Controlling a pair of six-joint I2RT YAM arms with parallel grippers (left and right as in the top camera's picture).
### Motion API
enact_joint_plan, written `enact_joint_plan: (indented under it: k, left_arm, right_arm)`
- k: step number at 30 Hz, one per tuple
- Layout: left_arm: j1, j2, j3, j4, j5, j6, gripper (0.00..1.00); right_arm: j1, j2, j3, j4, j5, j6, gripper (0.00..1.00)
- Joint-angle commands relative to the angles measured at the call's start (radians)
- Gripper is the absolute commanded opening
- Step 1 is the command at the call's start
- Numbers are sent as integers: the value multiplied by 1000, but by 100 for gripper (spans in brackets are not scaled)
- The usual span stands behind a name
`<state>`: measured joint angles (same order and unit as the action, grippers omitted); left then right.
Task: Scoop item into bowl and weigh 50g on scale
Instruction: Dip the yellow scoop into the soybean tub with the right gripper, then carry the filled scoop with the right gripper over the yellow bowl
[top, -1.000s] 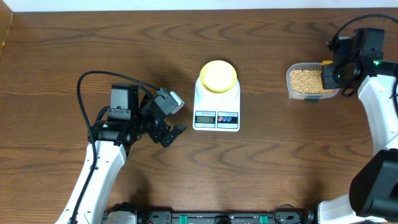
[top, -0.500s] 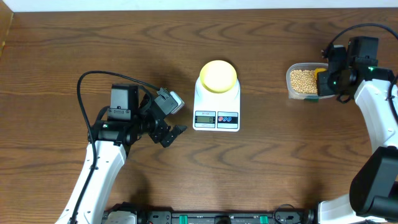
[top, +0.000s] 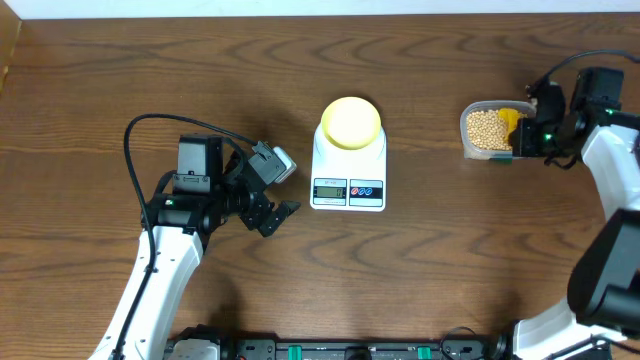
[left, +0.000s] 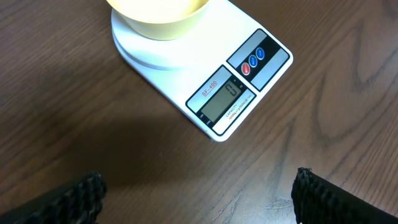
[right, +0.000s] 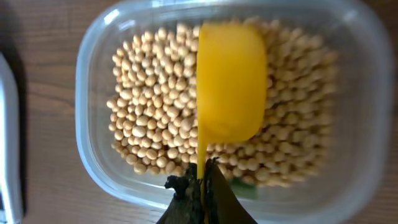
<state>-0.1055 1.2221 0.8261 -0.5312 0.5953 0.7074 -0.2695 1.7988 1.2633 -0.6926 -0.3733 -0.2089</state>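
**Yellow spoon over beans, right of scale: scoop not yet made**

Item 1. Scale (top: 348, 170): white, on the wooden table (top: 150, 80), display end toward the robot. This was the reference for all places below.

Item 2. Bowl (top: 350, 122): pale yellow, sat on the scale's far end. No beans showed in it.

Item 3. Tub (top: 466, 135): clear plastic, well apart from the scale on its right. It held the beans (right: 149, 106), all of them still inside.

Item 4. Spoon (right: 231, 81): its cup hung over the beans, with none seen on the face shown. Its long axis ran from the handle, on the side near the robot, to the cup pointing away from the robot.

Item 5. Right gripper (right: 202, 180): jaws pinched together on the spoon's thin handle at the tub's near rim.

Item 6. Left gripper (top: 285, 188): jaws spread wide and holding nothing, just left of the scale.

Assessment: the beans lay directly beneath the cup, so a dip and sweep along the spoon's axis seemed due. The right arm was the nearer one.
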Motion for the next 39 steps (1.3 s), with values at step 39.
enact_joint_plan:
  k: [39]
  left_arm:
    - [5, -1, -11, -2, -8, -1, 97]
  right_arm:
    - [-340, 34, -11, -41, -792, 127, 1]
